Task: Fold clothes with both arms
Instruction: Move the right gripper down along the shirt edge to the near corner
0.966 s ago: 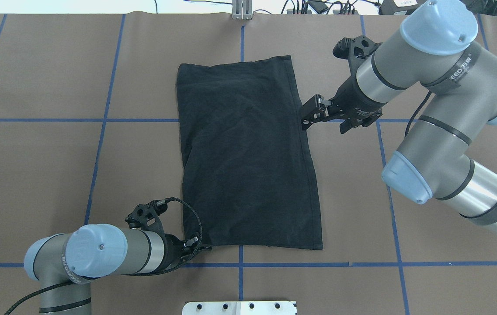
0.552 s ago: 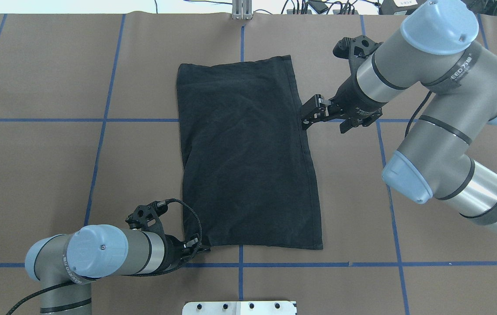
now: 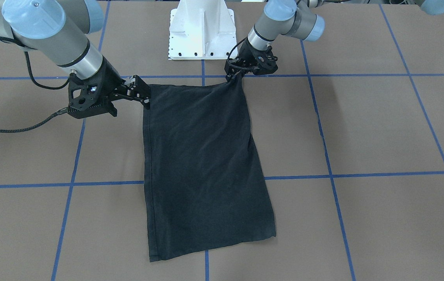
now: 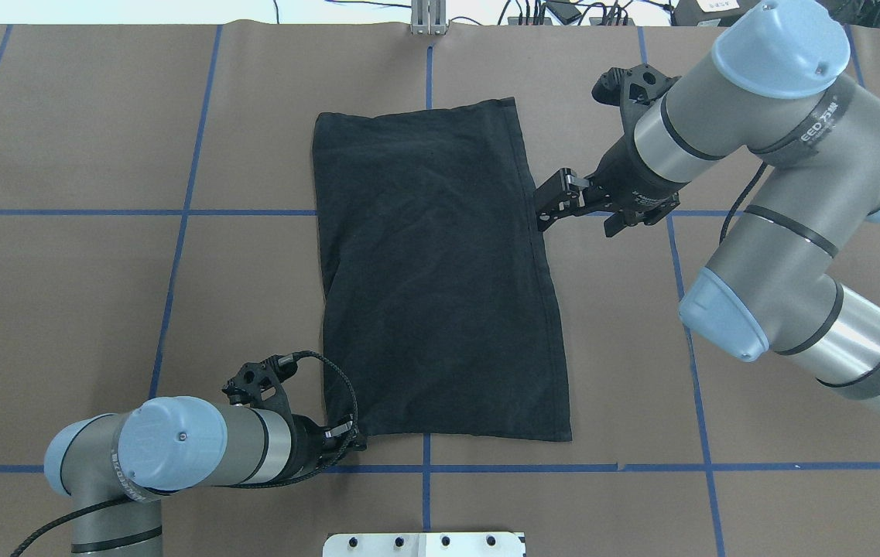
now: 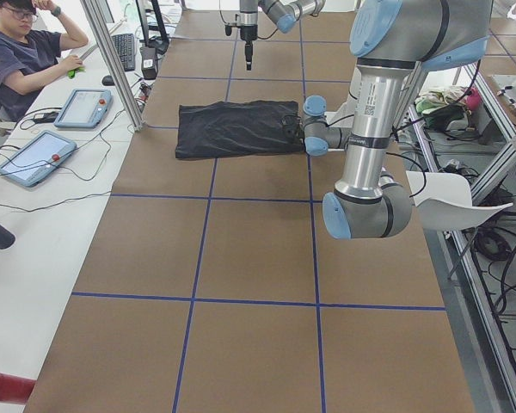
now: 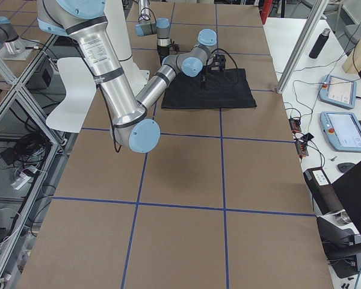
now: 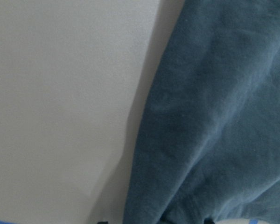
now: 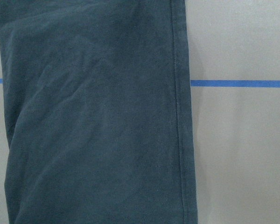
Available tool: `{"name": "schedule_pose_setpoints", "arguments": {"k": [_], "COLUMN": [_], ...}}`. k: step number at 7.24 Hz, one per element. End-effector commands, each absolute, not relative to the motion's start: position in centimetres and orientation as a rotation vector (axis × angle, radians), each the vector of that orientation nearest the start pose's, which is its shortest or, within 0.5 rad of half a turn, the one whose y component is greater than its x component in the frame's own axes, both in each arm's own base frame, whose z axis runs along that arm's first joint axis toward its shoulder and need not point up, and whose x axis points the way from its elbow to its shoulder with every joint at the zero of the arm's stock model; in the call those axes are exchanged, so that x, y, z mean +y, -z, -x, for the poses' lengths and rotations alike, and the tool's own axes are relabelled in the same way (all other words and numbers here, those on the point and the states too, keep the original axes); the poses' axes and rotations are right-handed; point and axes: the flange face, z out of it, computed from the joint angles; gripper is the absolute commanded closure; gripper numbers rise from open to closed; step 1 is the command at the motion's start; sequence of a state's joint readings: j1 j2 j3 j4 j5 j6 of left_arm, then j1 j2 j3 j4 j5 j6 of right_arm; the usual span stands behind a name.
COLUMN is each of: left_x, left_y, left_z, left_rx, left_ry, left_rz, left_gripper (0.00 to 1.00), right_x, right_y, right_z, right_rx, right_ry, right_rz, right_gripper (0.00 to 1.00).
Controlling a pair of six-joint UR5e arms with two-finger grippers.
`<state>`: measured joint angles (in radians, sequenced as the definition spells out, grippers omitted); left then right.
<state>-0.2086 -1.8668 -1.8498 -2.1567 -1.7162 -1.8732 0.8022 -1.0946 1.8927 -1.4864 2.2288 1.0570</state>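
I read this as the grasp before the next fold, with neither side taken yet. My left arm (image 4: 176,445) lies low and nearly flat along the tabletop's (image 4: 83,309) robot-side edge, forearm pointing toward the centre. The left gripper (image 3: 232,73) sits at the shirt's near left corner. Its tips are lost against the black cloth, but that corner is drawn up into a small peak, and the gripper is still closing on the fabric. The shirt (image 4: 432,278) lies in the middle of the tabletop as one long strip, running from the robot's edge toward the far edge. Its sleeves are tucked in, no logo shows, and a hemmed edge runs down its right side. The right gripper (image 4: 550,203) hangs over that hem toward the far end, fingers spread and holding nothing, raised off the cloth. The right arm (image 4: 726,131) reaches in from the right edge, elbow high and wrist angled down. Next, I judge, the right must drop onto the hem or the matching near corner and close. Only then should both lift together, or the strip will skew.
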Motion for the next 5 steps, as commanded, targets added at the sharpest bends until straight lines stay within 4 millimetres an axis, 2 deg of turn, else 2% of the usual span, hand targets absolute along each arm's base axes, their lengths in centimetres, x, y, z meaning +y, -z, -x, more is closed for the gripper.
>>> {"name": "schedule_pose_setpoints", "arguments": {"k": [1,3,4,5], "left_x": [-23.7,-24.7,-25.8,-26.5], "left_y": [-29.8,-28.7,-27.8,-27.5], "left_z": [-54.7,-53.5,-51.8,-50.7], "left_rx": [1.167,1.193,1.216,1.224], "left_ry": [0.366,0.38,0.394,0.406], "left_rz": [0.189,0.174,0.163,0.152], "left_gripper": [1.0,1.0,1.0,1.0], "right_x": [-47.5,-47.0,-46.4,-44.6], "right_y": [-23.8,-25.1,-25.2,-25.0], "right_z": [35.9,35.6,36.3,38.3], "right_rx": [-1.038,-1.026,-1.027,-1.028], "right_ry": [0.028,0.022,0.02,-0.014], "right_rz": [-0.03,-0.014,0.007,0.07], "right_gripper": [0.0,0.0,0.0,0.0]}}
